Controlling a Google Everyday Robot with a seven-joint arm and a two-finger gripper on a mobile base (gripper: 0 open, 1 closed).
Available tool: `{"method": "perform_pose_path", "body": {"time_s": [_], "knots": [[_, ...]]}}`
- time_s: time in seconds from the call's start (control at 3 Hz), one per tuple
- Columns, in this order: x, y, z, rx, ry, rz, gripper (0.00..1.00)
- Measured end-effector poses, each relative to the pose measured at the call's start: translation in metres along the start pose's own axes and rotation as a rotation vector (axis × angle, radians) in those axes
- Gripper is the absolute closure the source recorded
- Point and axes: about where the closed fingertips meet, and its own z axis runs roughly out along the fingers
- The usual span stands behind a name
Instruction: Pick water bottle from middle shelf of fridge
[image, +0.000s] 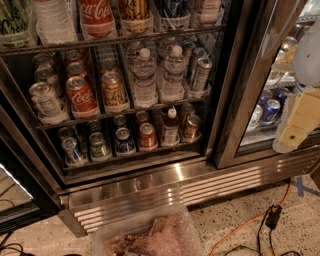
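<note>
The fridge (165, 172) stands open in front of me, with a dark interior and wire racks. On the middle shelf (75, 120) two clear water bottles with white caps stand side by side, one (145, 80) left of the other (173, 75), right of centre. Soda cans fill the lanes to their left and one can (201, 75) stands to their right. My gripper (296, 125), pale and blocky, hangs at the far right in front of the glass door, well right of the bottles and apart from them, holding nothing I can see.
The glass door (257, 80) stands behind my gripper, to the right of the open compartment. The lower rack holds cans and a white-capped bottle (170, 127). A clear plastic bin (150, 235) sits on the floor below the steel grille (200, 187). An orange cable (250, 225) runs across the floor at right.
</note>
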Motion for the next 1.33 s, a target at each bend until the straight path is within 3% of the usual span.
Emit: {"method": "perform_pose_path", "body": {"time_s": [0.67, 1.33], "knots": [[-0.001, -0.003, 0.004, 0.008, -0.019, 0.013, 0.0], [-0.027, -0.011, 0.091, -0.034, -0.108, 0.084, 0.0]]}}
